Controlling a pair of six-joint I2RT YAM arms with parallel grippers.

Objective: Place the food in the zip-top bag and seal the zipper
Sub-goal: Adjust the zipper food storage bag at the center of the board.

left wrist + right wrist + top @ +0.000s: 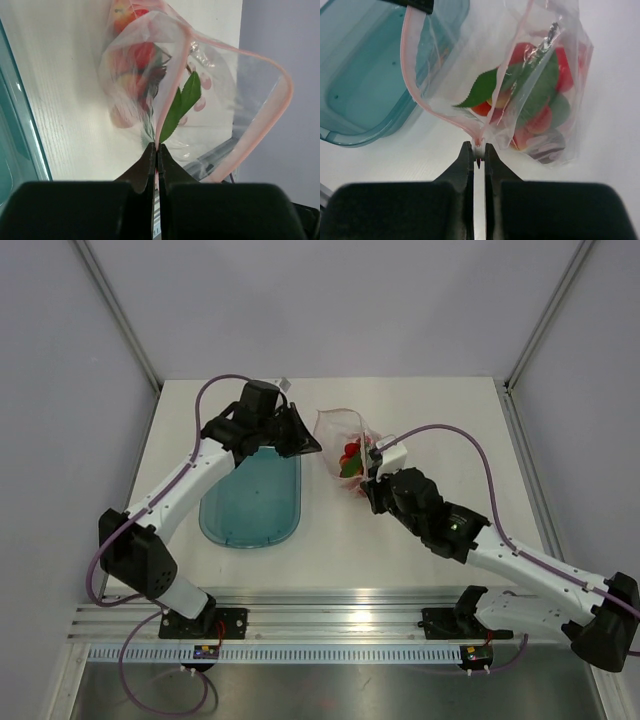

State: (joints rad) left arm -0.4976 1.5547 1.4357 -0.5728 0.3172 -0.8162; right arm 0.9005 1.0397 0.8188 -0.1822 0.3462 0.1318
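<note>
The clear zip-top bag [338, 428] stands between my two grippers, its mouth gaping open. Inside it sits the food [351, 458], red and orange pieces with green leaves [535, 95]. My left gripper [312, 447] is shut on one end of the pinkish zipper [289, 90], the strip pinched between its fingertips [158, 148]. In the right wrist view, my right gripper [479, 148] is shut on the other end of the zipper [408, 55], at the bag's corner. The strip bows out in a loop between the two grips.
A teal translucent oval tray [250, 505] lies on the white table just left of the bag, under my left arm, and looks empty. It shows again as the tray [360, 75] in the right wrist view. Grey walls enclose the table at the back and sides.
</note>
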